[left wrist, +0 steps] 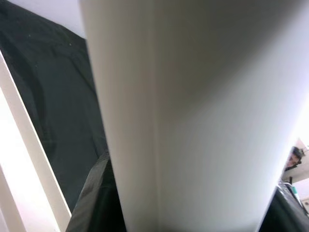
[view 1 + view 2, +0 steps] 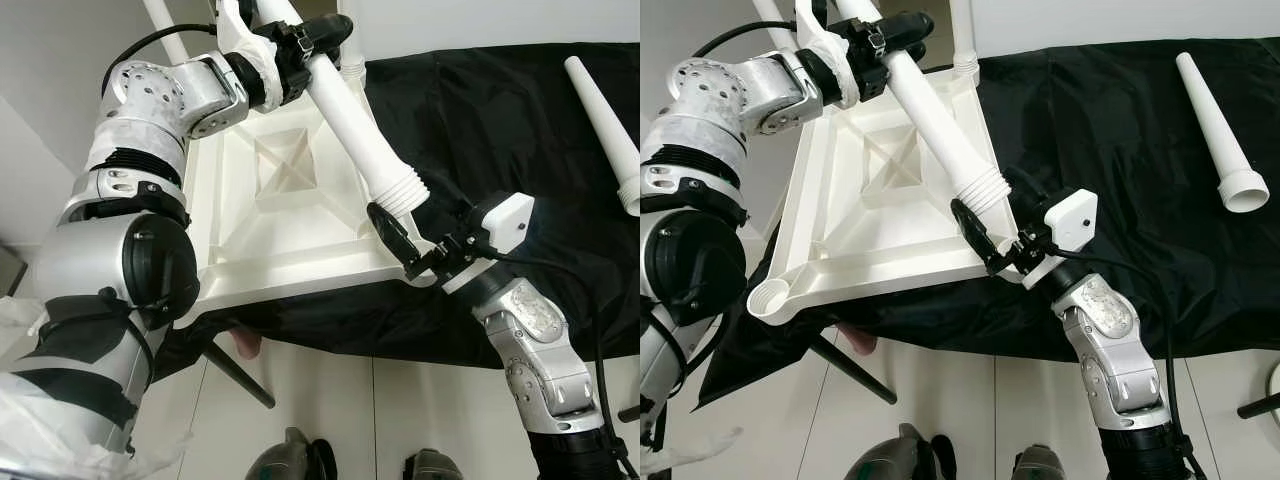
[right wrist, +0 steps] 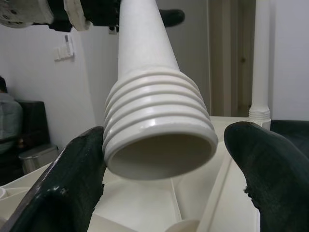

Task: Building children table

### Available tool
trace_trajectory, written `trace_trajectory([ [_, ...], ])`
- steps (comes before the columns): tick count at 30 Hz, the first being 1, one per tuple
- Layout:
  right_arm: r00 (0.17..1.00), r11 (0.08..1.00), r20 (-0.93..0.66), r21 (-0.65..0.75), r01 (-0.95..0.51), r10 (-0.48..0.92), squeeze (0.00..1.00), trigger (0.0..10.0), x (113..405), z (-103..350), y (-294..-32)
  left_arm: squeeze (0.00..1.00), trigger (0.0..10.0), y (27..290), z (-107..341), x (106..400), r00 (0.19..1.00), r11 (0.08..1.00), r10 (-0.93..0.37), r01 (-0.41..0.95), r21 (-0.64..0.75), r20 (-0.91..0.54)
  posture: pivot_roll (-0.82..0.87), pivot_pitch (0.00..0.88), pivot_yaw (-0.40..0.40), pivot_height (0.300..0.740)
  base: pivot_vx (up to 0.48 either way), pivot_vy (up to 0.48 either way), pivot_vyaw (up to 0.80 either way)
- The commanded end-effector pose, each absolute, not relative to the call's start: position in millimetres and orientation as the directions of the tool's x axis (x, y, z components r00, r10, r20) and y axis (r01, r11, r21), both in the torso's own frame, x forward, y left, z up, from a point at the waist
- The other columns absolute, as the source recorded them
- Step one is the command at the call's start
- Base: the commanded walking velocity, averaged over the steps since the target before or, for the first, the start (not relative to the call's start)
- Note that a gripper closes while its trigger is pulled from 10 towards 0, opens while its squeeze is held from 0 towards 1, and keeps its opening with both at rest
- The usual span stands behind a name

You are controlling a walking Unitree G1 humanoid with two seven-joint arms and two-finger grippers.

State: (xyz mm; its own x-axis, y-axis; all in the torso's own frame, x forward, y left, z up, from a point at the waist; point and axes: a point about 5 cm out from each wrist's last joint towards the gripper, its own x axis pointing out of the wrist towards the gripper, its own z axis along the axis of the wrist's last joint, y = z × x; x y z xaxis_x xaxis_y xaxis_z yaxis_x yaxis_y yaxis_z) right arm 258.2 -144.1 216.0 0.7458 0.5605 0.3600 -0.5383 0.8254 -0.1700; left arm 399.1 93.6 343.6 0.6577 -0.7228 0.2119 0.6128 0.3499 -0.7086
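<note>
Left gripper [image 2: 300, 45]: we see it clamped on the upper shaft of the held leg [image 2: 350, 125], above the far edge of the tabletop.
Right gripper [image 2: 400, 240]: fingers apart, one on each side of the leg's ribbed end; in the right wrist view one finger [image 3: 72, 179] touches the ribs, the other [image 3: 270, 164] stands off.
Black cloth [image 2: 520, 150]: we note it under the work, draping over the near edge.
Tabletop [image 2: 290, 210]: white, underside up on the cloth, its near right corner beside the right gripper.
Held leg: tilted, threaded end just above that corner, not yet seated.
Spare leg [image 2: 605, 125]: lying near the cloth's right edge, well apart.
Risk: we judge that a tilted entry could cross the threads or miss the socket.
Further risk: pressing on the corner could slide the tabletop on the slack cloth.
</note>
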Motion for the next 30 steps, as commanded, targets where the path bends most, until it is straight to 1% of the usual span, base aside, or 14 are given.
trace_trajectory([
  [1, 0.785, 0.853, 0.337, -0.144, -0.502, 0.520, 0.00, 10.0, 261.1, 212.8, -150.8, 0.00, 10.0, 100.4, 358.3, 396.2, 0.605, 0.320, -0.737, 0.705, -0.632, 0.301, -0.01, 0.040, 0.184, 0.740, 0.000, 0.000, 0.00],
  [4, 0.796, 0.859, 0.325, -0.145, -0.491, 0.510, 0.00, 10.0, 262.1, 212.1, -151.8, 0.00, 10.0, 100.7, 358.9, 396.6, 0.607, 0.333, -0.734, 0.713, -0.617, 0.304, -0.01, 0.040, 0.184, 0.740, 0.000, 0.000, 0.00],
  [5, 0.813, 0.865, 0.295, -0.151, -0.479, 0.502, 0.00, 10.0, 263.8, 210.3, -152.8, 0.00, 10.0, 100.3, 358.8, 396.9, 0.608, 0.348, -0.735, 0.719, -0.601, 0.301, -0.01, 0.041, 0.181, 0.740, 0.000, 0.000, 0.00],
  [6, 0.829, 0.863, 0.245, -0.193, -0.466, 0.502, 0.00, 10.0, 266.3, 207.4, -154.1, 0.00, 10.0, 99.4, 358.4, 397.8, 0.616, 0.381, -0.728, 0.728, -0.571, 0.300, -0.02, 0.043, 0.175, 0.740, 0.000, 0.000, 0.00],
  [7, 0.829, 0.863, 0.245, -0.193, -0.466, 0.502, 0.00, 10.0, 266.3, 207.4, -154.1, 0.00, 10.0, 99.4, 358.4, 397.8, 0.616, 0.381, -0.728, 0.728, -0.571, 0.300, -0.02, 0.043, 0.175, 0.740, 0.000, 0.000, 0.00],
  [8, 0.839, 0.851, 0.185, -0.244, -0.466, 0.512, 0.00, 10.0, 268.3, 204.0, -155.3, 0.00, 10.0, 97.9, 358.5, 398.8, 0.628, 0.428, -0.716, 0.740, -0.518, 0.304, -0.02, 0.041, 0.167, 0.740, 0.000, 0.000, 0.00],
  [11, 0.837, 0.844, 0.170, -0.252, -0.473, 0.519, 0.00, 10.0, 268.2, 203.3, -155.2, 0.00, 10.0, 97.4, 358.6, 399.1, 0.632, 0.441, -0.712, 0.742, -0.504, 0.307, -0.02, 0.041, 0.167, 0.740, 0.000, 0.000, 0.00],
  [14, 0.823, 0.826, 0.162, -0.278, -0.491, 0.544, 0.00, 10.0, 267.7, 206.6, -152.9, 0.00, 10.0, 97.3, 361.1, 399.6, 0.655, 0.533, -0.682, 0.750, -0.393, 0.325, -0.03, 0.034, 0.150, 0.740, 0.000, 0.000, 0.00],
  [16, 0.821, 0.824, 0.163, -0.282, -0.492, 0.547, 0.00, 10.0, 269.0, 209.7, -152.2, 0.00, 10.0, 95.6, 362.2, 398.7, 0.657, 0.561, -0.674, 0.752, -0.346, 0.337, -0.03, 0.032, 0.148, 0.740, 0.000, 0.000, 0.00],
  [20, 0.821, 0.823, 0.164, -0.284, -0.491, 0.547, 0.00, 10.0, 270.6, 212.4, -152.1, 0.00, 10.0, 92.4, 362.4, 397.6, 0.653, 0.567, -0.676, 0.757, -0.326, 0.342, -0.03, 0.026, 0.142, 0.740, 0.000, 0.000, 0.00],
  [24, 0.810, 0.810, 0.166, -0.305, -0.501, 0.563, 0.00, 10.0, 275.3, 220.3, -145.2, 0.00, 10.0, 82.4, 362.0, 394.0, 0.647, 0.613, -0.671, 0.759, -0.219, 0.363, -0.04, 0.015, 0.132, 0.740, 0.000, 0.000, 0.00],
  [29, 0.805, 0.807, 0.171, -0.308, -0.504, 0.568, 0.00, 10.0, 276.6, 223.1, -141.9, 0.00, 10.0, 79.4, 360.5, 392.9, 0.645, 0.621, -0.671, 0.758, -0.198, 0.365, -0.04, 0.012, 0.130, 0.740, 0.000, 0.000, 0.00],
  [30, 0.800, 0.804, 0.181, -0.320, -0.502, 0.572, 0.00, 10.0, 280.0, 228.2, -136.2, 0.00, 10.0, 70.6, 356.5, 389.3, 0.636, 0.632, -0.677, 0.760, -0.151, 0.370, -0.05, 0.001, 0.126, 0.740, 0.000, 0.000, 0.00],
])
